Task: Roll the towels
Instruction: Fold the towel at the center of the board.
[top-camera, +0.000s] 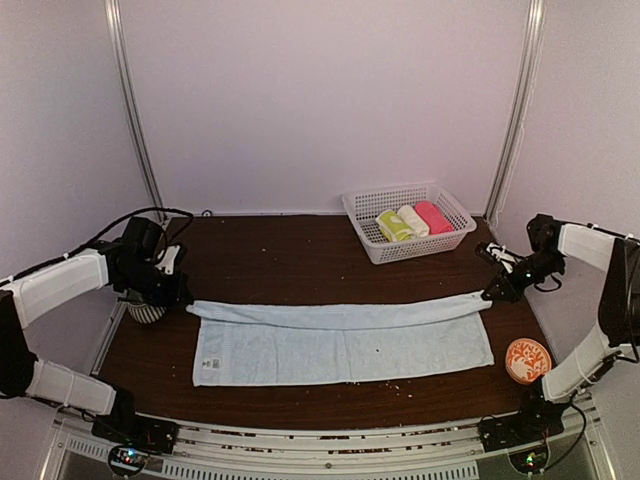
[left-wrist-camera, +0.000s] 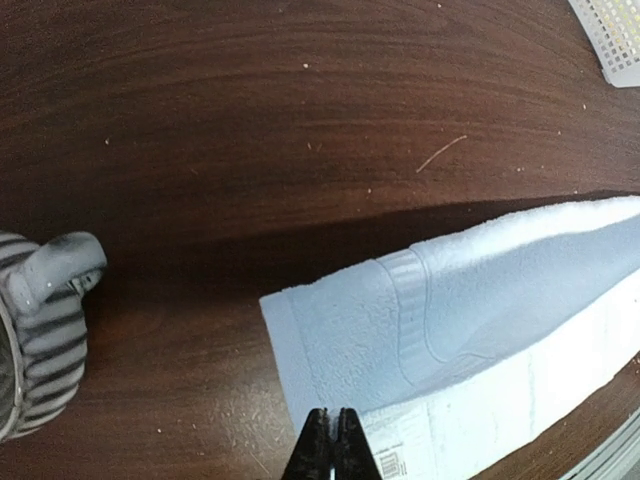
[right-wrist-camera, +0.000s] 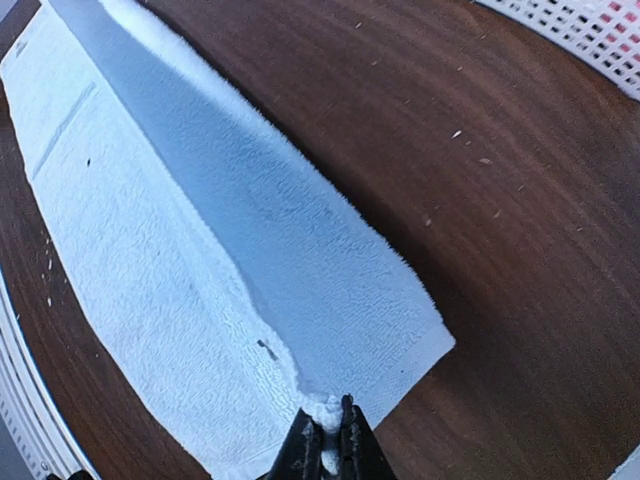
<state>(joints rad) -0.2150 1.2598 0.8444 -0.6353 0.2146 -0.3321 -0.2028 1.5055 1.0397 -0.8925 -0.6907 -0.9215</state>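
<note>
Nearest the arm bases, the pale blue towel (top-camera: 340, 345) lies flat and lengthwise across the desk (top-camera: 300, 250), care label at its near-left corner. Its far long edge is doubled over toward the near side, making a narrow band, probably to slim the cloth before rolling.

Right fingers (right-wrist-camera: 340, 435) are closed on the far-right corner of that band, with a nub of cloth pinched between the tips. Holding the end corner keeps the fold line taut. Left fingers (left-wrist-camera: 332, 420) are pressed together at the left end of the fold. No cloth shows between them, so whether they actually grip it can't be told. One arm at each end suits a cloth this long.

A striped mug (top-camera: 146, 311) is just beside the left end and an orange disc (top-camera: 527, 360) near the right end, both off the towel.

Far right, a white basket (top-camera: 452, 205) holds the yellow-green towel (top-camera: 393, 226), already rolled, next to a cream roll (top-camera: 414, 220) and a pink roll (top-camera: 433, 216). My judgement: this is the fold stage, and rolling of the blue one is not yet begun.
</note>
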